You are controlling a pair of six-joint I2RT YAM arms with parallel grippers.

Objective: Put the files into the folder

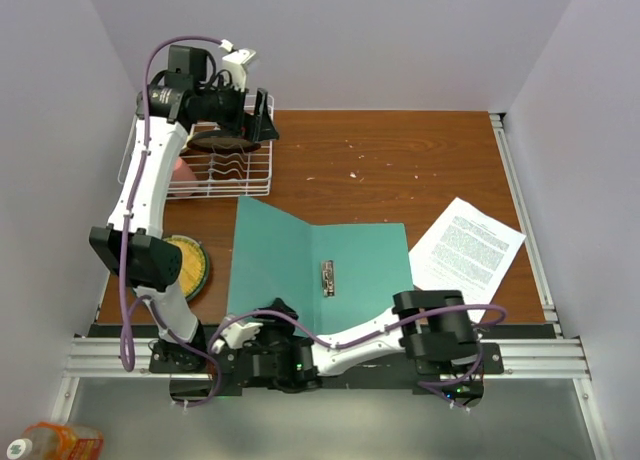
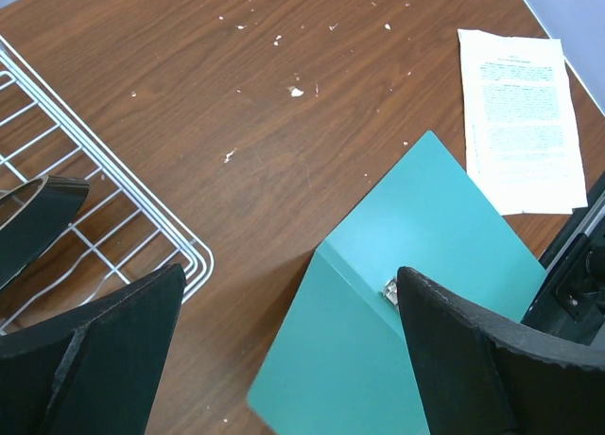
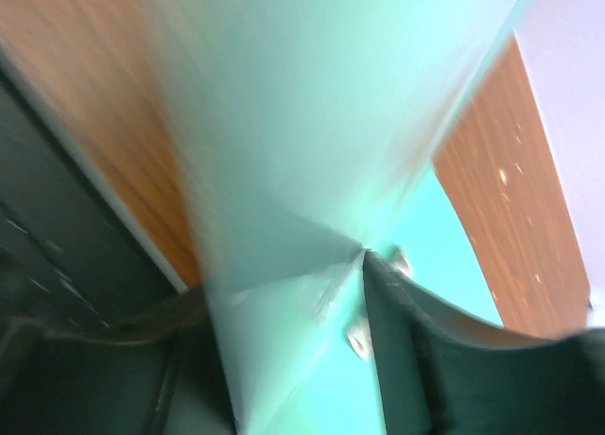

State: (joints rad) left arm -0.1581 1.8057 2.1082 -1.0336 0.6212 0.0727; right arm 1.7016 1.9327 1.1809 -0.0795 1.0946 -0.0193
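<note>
Black fingers [image 2: 104, 359] of the left gripper [image 2: 291, 293]: spread wide, holding nothing, hanging over the corner of a white wire rack [image 1: 230, 175] at the upper left of the top view.

Dark finger [image 3: 454, 359] of the right gripper [image 1: 264, 325]: close against the teal cover in a blurred wrist view. The fingers stand apart. Gripper sits at the near left corner of the folder [image 1: 355, 265], lower centre-left.

Teal folder: open at table centre, left cover tilted up, metal clip [image 1: 327, 277] at the spine.

White printed files [image 1: 467, 245]: flat on the wood table [image 1: 400, 160] at the folder's right edge, outside it.

Yellow disc [image 1: 190, 265]: left of the folder.
</note>
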